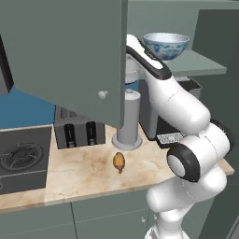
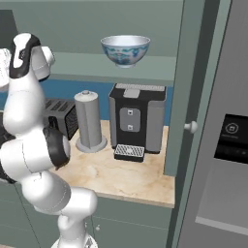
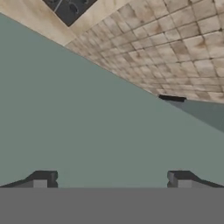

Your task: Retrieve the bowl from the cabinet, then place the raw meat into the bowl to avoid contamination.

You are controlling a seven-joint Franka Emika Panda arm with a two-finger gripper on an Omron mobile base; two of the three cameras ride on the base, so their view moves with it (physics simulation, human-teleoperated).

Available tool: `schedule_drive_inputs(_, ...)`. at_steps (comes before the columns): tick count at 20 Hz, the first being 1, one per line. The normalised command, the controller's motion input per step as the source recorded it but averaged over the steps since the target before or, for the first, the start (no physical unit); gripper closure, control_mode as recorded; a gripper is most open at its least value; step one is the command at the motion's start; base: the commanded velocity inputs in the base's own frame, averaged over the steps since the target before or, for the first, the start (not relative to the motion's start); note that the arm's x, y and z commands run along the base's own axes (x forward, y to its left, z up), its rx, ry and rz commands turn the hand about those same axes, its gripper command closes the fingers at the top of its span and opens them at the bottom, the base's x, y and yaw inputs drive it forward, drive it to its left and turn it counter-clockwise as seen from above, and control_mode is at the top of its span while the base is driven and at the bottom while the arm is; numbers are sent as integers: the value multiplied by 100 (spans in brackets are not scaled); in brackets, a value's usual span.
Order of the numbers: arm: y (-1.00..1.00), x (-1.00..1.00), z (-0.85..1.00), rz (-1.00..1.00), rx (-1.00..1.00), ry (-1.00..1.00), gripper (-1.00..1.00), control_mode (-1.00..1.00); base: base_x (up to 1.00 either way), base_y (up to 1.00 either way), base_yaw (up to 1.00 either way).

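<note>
A: Where is the bowl (image 2: 125, 50)?
B: On the cabinet (image 1: 65, 56) shelf, at one o'clock above the meat (image 1: 119, 161).
A: And the gripper (image 3: 109, 179)?
B: Spread wide, empty, facing the cabinet door, bowl off to its right.

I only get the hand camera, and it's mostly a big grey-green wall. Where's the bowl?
Observer: The bowl stands upright on the shelf inside the open cabinet.
Operator: Is the meat in it yet?
Observer: No. The raw meat lies on the counter, just in front of the tall grey canister.
Operator: What's next to that canister?
Observer: A toaster stands beside it, partly under the open cabinet door.
</note>
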Motion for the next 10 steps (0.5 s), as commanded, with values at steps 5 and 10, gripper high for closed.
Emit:
schedule_drive_inputs(5,76,0,-4,-14,0,0,-100,-100,0,0,0)
schedule_drive_inputs(10,75,0,-2,-15,0,0,-100,-100,0,0,0)
